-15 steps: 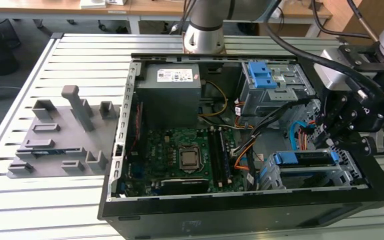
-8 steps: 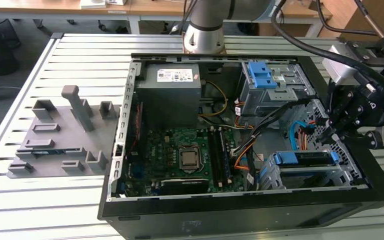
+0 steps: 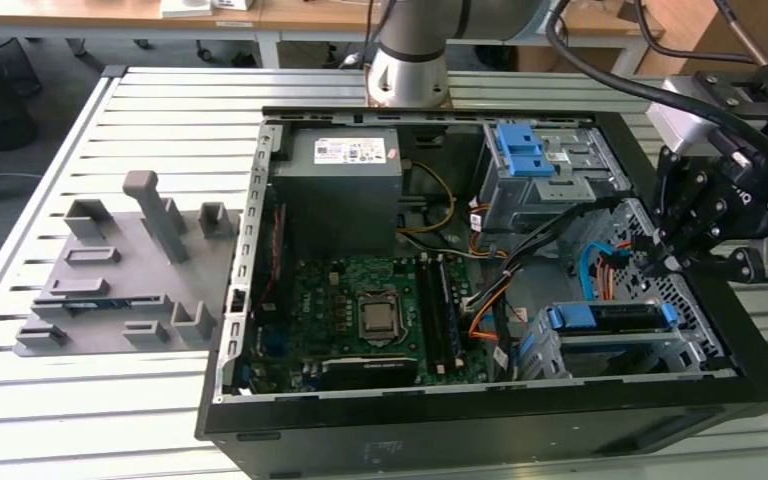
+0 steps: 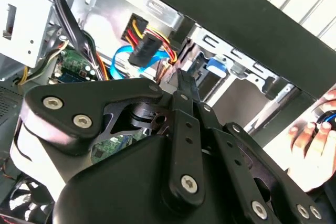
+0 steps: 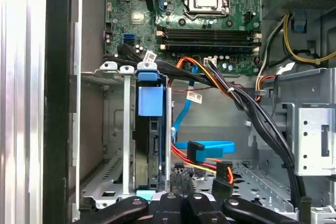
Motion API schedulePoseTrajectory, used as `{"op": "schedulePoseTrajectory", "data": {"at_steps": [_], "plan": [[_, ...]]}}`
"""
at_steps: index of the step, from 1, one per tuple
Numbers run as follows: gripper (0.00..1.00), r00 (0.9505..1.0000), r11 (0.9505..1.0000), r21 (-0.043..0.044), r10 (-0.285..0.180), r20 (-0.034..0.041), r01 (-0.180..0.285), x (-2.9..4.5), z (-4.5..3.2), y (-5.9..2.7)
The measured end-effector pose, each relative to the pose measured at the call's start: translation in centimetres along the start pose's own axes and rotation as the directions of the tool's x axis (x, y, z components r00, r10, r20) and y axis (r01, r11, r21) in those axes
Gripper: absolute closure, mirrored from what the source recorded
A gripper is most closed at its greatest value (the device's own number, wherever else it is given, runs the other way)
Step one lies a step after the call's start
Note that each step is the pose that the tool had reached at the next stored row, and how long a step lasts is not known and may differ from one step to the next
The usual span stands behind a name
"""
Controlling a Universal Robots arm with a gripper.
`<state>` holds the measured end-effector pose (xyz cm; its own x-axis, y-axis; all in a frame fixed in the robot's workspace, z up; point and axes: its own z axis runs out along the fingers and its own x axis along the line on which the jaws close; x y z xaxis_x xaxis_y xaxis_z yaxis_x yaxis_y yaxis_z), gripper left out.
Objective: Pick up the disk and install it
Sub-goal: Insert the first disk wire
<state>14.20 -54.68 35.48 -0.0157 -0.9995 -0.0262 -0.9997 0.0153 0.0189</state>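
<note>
The disk (image 3: 604,318) sits edge-up in the drive bay (image 3: 624,350) at the near right corner of the open computer case (image 3: 491,420) in the exterior view. The gripper (image 3: 671,262) hovers just above it; whether its jaws grip anything I cannot tell. Loose cables (image 5: 210,153) beside the bay could snag. A person's hand (image 4: 315,145) is near, a contact risk.

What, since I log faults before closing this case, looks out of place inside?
The flat blue data cable and the black power plug with red and yellow wires hang loose beside the blue-bracketed silver-grey disk, their ends joined to nothing. A person's hand is also by the black computer case.
</note>
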Motion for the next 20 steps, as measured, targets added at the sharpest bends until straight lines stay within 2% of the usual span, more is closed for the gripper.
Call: {"op": "schedulePoseTrajectory", "data": {"at_steps": [10, 16, 20], "plan": [[0.89, 1.0, 1.0, 0.0002, 0.002, -0.0084, -0.002, -1.71, -0.7, 0.02], [0.89, 0.9999, 1.0, 0.0005, 0.01, -0.0135, -0.01, -2.85, -0.73, -0.02], [0.89, 0.9999, 0.9999, 0.0005, 0.01, -0.0136, -0.01, -2.88, -0.73, -0.03]]}}
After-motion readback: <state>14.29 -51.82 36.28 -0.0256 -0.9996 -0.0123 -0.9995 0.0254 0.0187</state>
